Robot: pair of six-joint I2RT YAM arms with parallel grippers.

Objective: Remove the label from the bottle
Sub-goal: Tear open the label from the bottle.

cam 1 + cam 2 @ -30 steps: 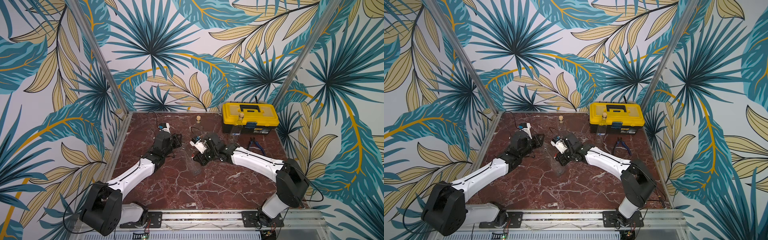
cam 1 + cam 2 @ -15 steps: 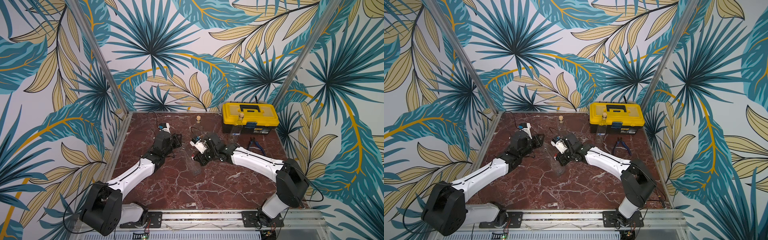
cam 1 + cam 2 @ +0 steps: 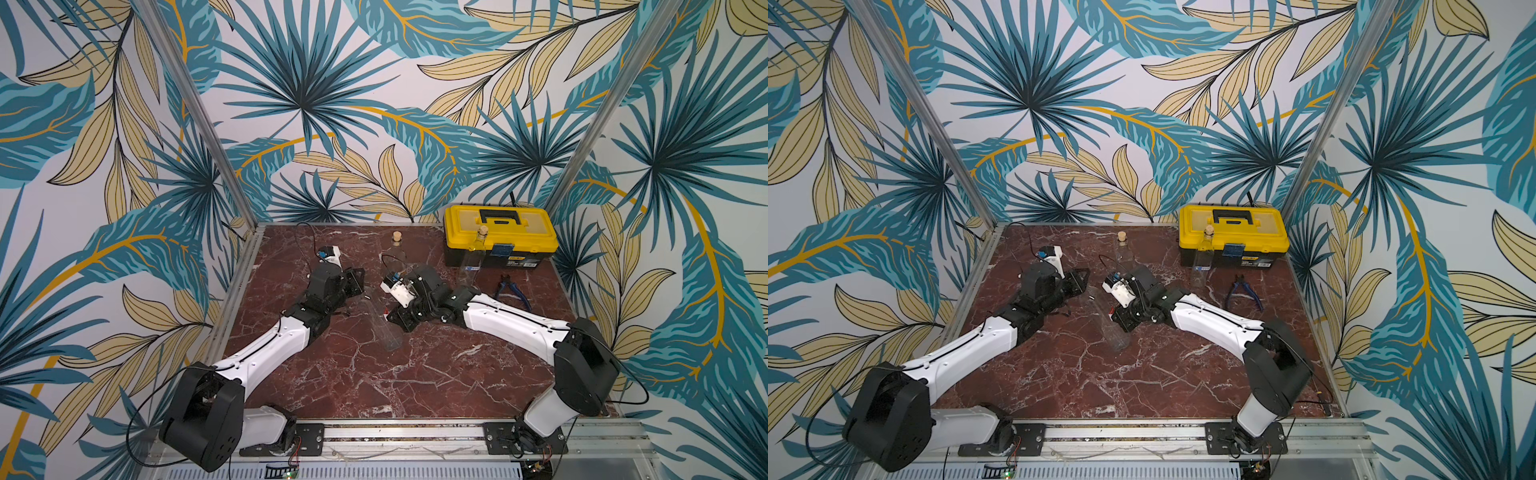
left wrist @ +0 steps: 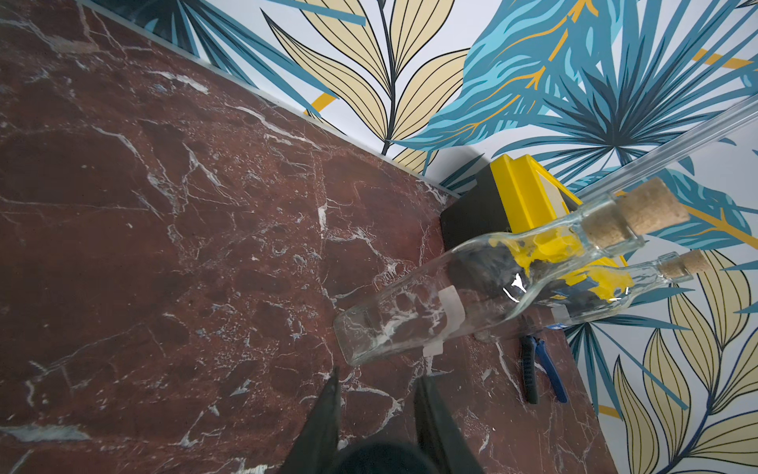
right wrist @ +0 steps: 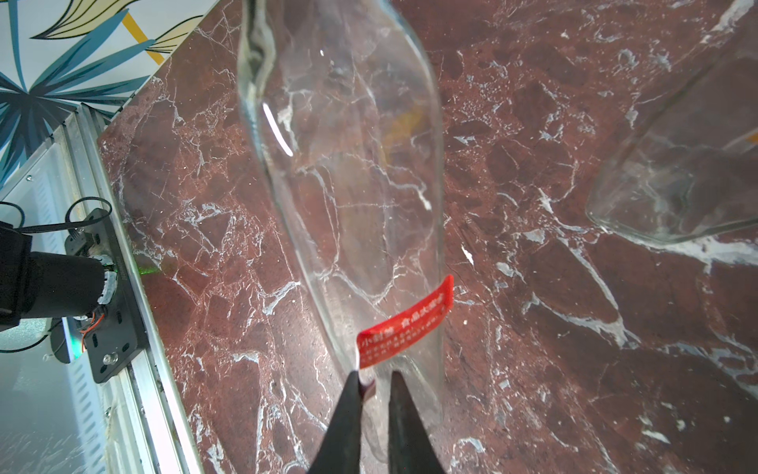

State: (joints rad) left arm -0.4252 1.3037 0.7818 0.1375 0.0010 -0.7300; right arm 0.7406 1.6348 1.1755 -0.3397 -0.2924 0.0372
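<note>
A clear glass bottle (image 3: 383, 328) (image 3: 1111, 328) is held tilted above the marble table between my two arms. In the right wrist view the bottle (image 5: 348, 184) carries a red label (image 5: 406, 324) with white print, partly lifted off the glass. My right gripper (image 5: 375, 375) (image 3: 389, 318) is at the label's free end. Its jaws stand a narrow gap apart, so it is open, and the label's curled tip rests against one finger (image 5: 348, 394). My left gripper (image 4: 379, 373) (image 3: 359, 282) is closed on the bottle's neck and holds it.
Two corked clear bottles stand upright, one (image 3: 398, 249) at the back centre and one (image 3: 473, 259) in front of the yellow toolbox (image 3: 498, 232). Blue-handled pliers (image 3: 509, 289) lie right of my right arm. A metal rail (image 3: 395, 432) runs along the front edge.
</note>
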